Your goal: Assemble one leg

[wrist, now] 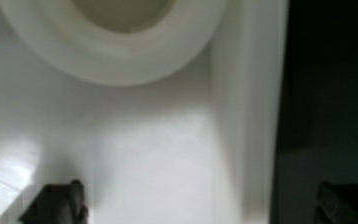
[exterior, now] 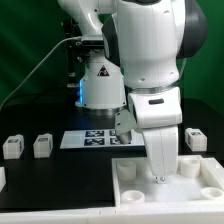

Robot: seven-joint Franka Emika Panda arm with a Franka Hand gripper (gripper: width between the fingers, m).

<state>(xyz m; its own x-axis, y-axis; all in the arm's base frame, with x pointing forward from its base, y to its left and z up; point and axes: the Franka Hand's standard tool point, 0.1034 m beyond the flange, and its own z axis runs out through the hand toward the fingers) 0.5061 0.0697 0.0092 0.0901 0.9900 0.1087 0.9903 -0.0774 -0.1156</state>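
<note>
One white square tray (exterior: pixel 170 206) sits nearest the camera: smooth moulded plastic, raised rims, round sockets (exterior: pixel 129 172) at its corners. And the only thing reaching into it is the gripper (exterior: pixel 160 181), pointing straight down astride the tray's far rim. From the wrist, the gripper (wrist: pixel 197 200) is released, with dark fingertips (wrist: pixel 51 200) spread wide and nothing between them but the tray's pale, glossy floor (wrist: pixel 140 130), its raised rim and the black table outside. One socket (wrist: pixel 123 20) shows as a rounded hollow just ahead.

Out past the tray, the legs stand untouched on the black table (exterior: pixel 40 190). One blocky white leg (exterior: pixel 195 137) is just beyond the tray's far corner on the exterior view's right. Two more legs (exterior: pixel 42 146) (exterior: pixel 12 147) stand side by side, well off the tray toward the exterior view's left. Beyond the tray's far rim lies the flat marker board (exterior: pixel 90 138), partly behind the arm.
</note>
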